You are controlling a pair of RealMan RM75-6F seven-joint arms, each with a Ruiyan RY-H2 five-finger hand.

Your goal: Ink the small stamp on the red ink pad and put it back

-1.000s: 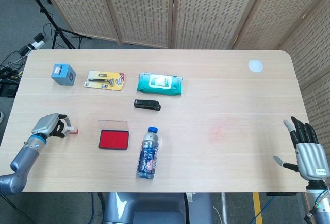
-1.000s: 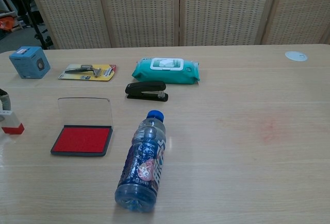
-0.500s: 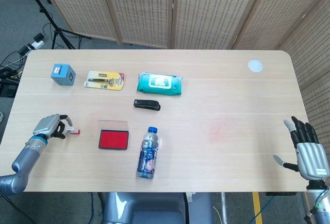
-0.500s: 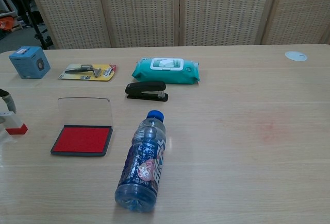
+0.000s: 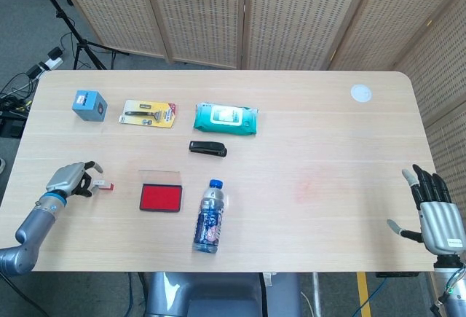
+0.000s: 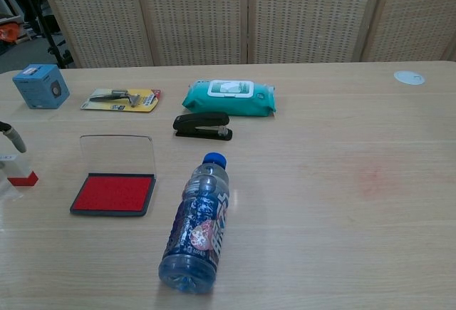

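The left hand (image 5: 69, 179) rests low at the near left edge of the table (image 5: 328, 135), fingers loosely spread and holding nothing. The small stamp (image 5: 105, 185) stands on the table just beyond its fingertips, red end down; whether a fingertip touches it cannot be made out. In the chest view only one dark finger (image 6: 13, 137) shows, above the stamp (image 6: 19, 174).

Past the stamp, further from the left hand, lies the red ink pad (image 5: 161, 197), its clear lid (image 6: 117, 155) open and tipped back. Next comes a water bottle (image 5: 209, 217) on its side, blue cap pointing away from the robot. Beyond the pad are a black stapler (image 5: 207, 149), a pack of wipes (image 5: 225, 119), a carded razor (image 5: 148, 113) and a blue box (image 5: 88, 104).

The right hand (image 5: 436, 216) hangs off the near right corner, fingers straight and apart, empty, well away from everything.
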